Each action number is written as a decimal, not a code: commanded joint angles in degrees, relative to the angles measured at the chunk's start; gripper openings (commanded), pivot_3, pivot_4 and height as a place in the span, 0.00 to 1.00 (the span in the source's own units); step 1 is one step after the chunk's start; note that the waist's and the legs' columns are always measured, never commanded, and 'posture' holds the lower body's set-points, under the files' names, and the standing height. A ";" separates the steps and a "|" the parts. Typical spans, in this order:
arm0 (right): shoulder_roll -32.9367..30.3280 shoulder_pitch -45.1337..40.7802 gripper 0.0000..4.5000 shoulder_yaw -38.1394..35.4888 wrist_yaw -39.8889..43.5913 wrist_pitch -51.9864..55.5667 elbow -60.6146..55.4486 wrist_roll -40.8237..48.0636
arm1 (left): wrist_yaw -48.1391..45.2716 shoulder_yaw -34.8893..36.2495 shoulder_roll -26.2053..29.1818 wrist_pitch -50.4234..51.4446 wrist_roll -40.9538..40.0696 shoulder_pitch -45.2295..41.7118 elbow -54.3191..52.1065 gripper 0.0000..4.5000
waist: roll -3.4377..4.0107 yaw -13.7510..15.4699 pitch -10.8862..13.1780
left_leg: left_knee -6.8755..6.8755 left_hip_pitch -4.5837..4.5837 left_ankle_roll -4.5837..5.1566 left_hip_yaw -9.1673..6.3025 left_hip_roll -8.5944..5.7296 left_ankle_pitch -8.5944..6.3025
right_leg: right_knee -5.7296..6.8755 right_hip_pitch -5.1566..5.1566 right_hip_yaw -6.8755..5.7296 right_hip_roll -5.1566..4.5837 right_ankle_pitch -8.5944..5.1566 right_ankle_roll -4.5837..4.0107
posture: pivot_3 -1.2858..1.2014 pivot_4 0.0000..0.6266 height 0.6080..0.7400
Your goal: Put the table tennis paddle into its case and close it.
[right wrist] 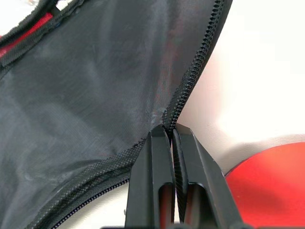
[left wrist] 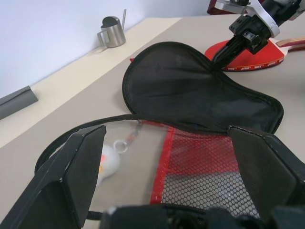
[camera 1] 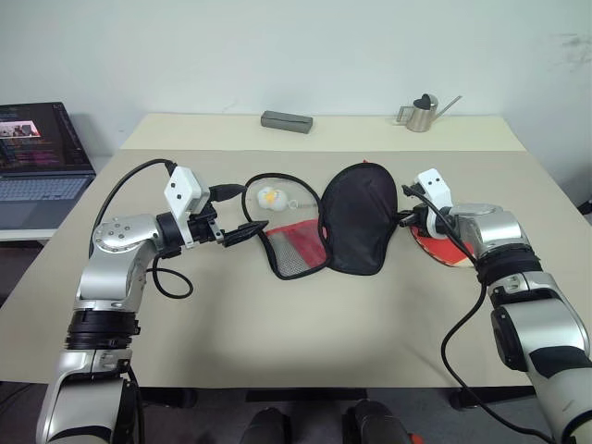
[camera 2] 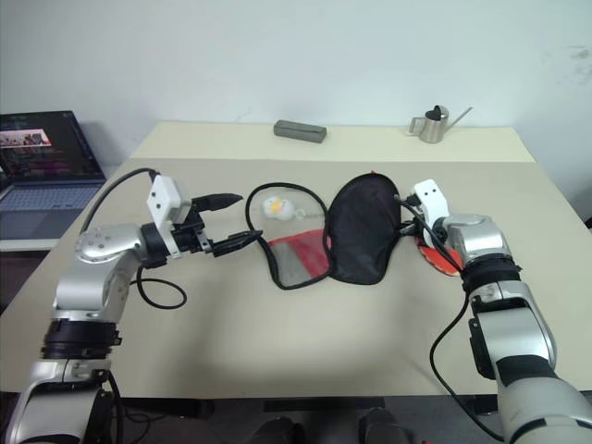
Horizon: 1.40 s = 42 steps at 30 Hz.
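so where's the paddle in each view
Left eye view: the paddle lies at the right, partly behind the right arm, beside the case.
Right eye view: a red sliver by the right forearm.
Left wrist view: near the top right, beyond the case.
Right wrist view: red face in the bottom right corner.
Shared landmark: the case's black flap.

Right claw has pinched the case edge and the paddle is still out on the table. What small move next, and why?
Probably lift the right claw a little more, raising the black flap of the case. It is shut on the zipper edge, the flap is already raised there, and the table tennis paddle rests on the table beside it. The left claw stands open at the mesh-lined half. Raising the flap would open a gap for the paddle.
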 commanded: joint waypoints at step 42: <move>-1.10 -8.46 0.43 3.38 -1.77 -17.45 13.11 -11.80 | -0.26 -0.73 -1.85 -3.10 1.45 -2.81 1.60 1.00 | 0.00 -0.06 0.00 | 0.00 0.00 -0.01 0.01 0.00 0.00 | 0.01 -0.02 0.01 -0.01 0.00 0.00 | 0.52 0.24 1.00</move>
